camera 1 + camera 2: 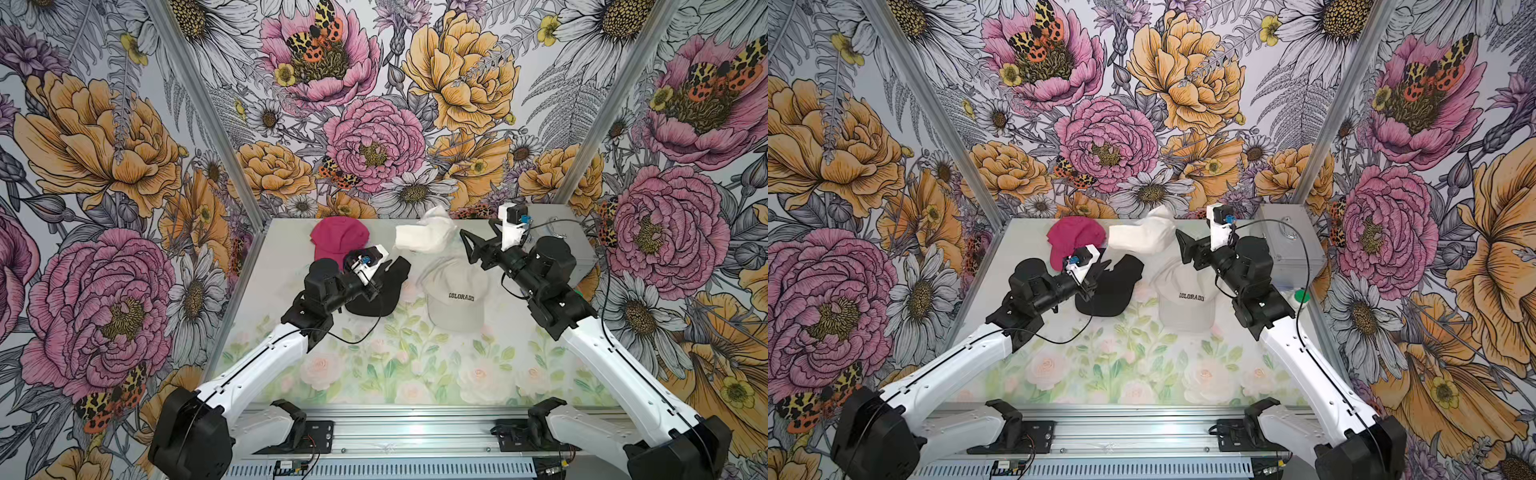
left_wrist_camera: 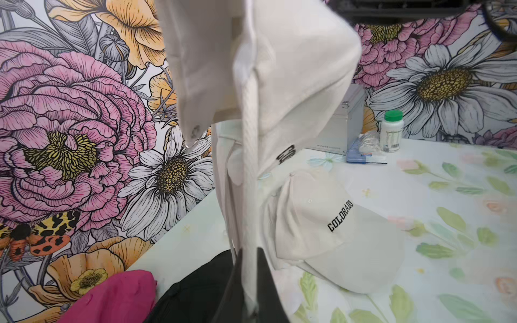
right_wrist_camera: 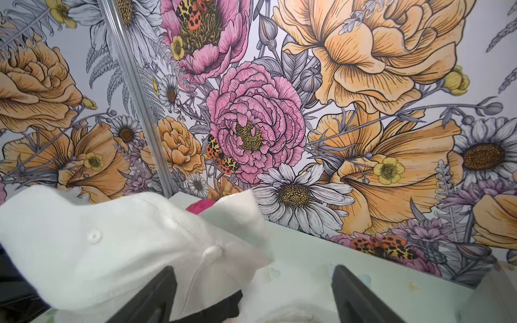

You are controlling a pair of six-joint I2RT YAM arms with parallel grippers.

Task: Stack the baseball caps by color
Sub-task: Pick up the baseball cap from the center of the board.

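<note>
A cream cap (image 1: 424, 235), a small dark mark visible on it in the left wrist view, hangs over the far table (image 1: 415, 374), pinched by the closed left gripper (image 1: 375, 289). The right gripper (image 1: 469, 247) stands spread beside it. Below lie a cream "COLORADO" cap (image 1: 457, 297), a black cap (image 1: 395, 278) and a hot pink cap (image 1: 338, 239).

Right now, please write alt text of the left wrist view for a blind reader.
A cream cap, pinched in the shut left gripper, fills the middle, close and blurred. Beyond it a second cream cap lettered COLORADO lies on the floral table, with a black cap and a pink cap nearer, a silver case and green-lidded bottle farther.
</note>
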